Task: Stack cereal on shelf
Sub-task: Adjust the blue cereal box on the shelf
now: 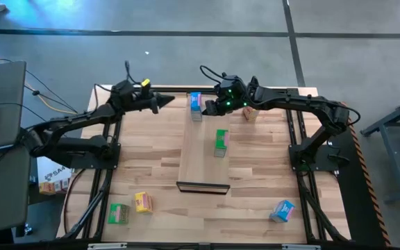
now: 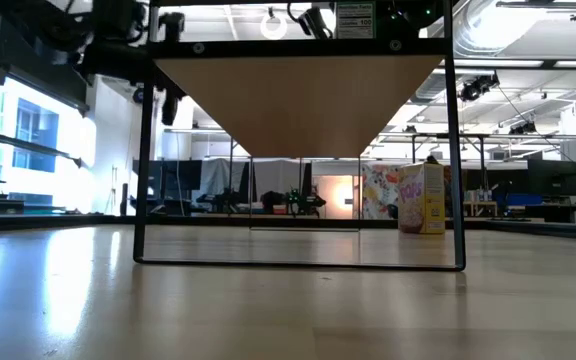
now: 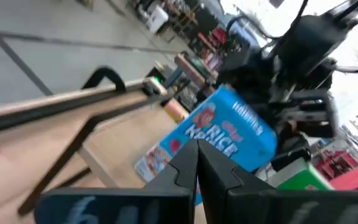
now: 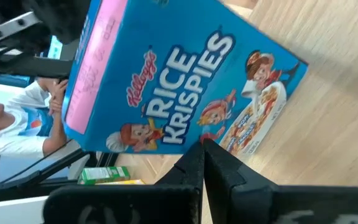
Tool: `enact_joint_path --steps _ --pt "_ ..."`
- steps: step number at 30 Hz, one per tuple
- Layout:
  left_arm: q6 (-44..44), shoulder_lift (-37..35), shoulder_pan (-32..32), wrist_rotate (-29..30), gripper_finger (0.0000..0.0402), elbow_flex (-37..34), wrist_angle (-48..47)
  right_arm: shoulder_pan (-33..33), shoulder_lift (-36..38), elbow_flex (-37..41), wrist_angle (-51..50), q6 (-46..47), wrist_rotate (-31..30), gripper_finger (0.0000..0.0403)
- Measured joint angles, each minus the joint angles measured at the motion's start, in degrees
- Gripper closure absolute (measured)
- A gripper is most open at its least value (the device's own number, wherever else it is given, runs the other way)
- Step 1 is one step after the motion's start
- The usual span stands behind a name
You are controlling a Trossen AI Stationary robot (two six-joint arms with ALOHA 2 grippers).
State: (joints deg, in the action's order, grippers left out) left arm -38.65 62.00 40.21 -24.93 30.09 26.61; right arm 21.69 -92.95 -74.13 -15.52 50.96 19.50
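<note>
The shelf (image 1: 201, 163) is a pale plank with a dark near edge, running from mid-table toward the far side. A blue cereal box (image 1: 196, 104) stands on its far end, and a green box (image 1: 221, 142) stands at its middle. My right gripper (image 1: 210, 106) is shut, its tips right beside the blue box (image 4: 179, 81). My left gripper (image 1: 173, 102) is shut too and points at the same box (image 3: 229, 134) from the table's left with a gap between. A yellow-orange box (image 1: 250, 113) stands on the table behind the right gripper. My right gripper comes slanting down from the table's right, its shut fingertips (image 4: 199, 155) at the printed front (image 4: 229, 134) of the blue box, near the lower edge. Whether they touch the box, I cannot tell.
Three more boxes lie near the table's near edge: a green box (image 1: 119, 213) and a yellow box (image 1: 143, 202) at the left, a blue box (image 1: 282, 210) at the right. The low view looks under the shelf (image 2: 298, 100) at the yellow-orange box (image 2: 423, 198). A person (image 4: 17, 118) shows beyond the table.
</note>
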Motion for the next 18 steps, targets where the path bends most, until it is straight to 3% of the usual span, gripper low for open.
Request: enact_joint_path --steps 10,18 --pt "-3.27 10.38 -3.35 -0.02 0.0401 0.02 9.93 -0.34 0.00 0.02 -0.01 -0.95 0.26 0.0403" --pt "-3.67 11.62 -3.57 -0.01 0.0401 0.01 11.04 -0.37 0.00 0.02 -0.01 -2.03 0.49 0.0403"
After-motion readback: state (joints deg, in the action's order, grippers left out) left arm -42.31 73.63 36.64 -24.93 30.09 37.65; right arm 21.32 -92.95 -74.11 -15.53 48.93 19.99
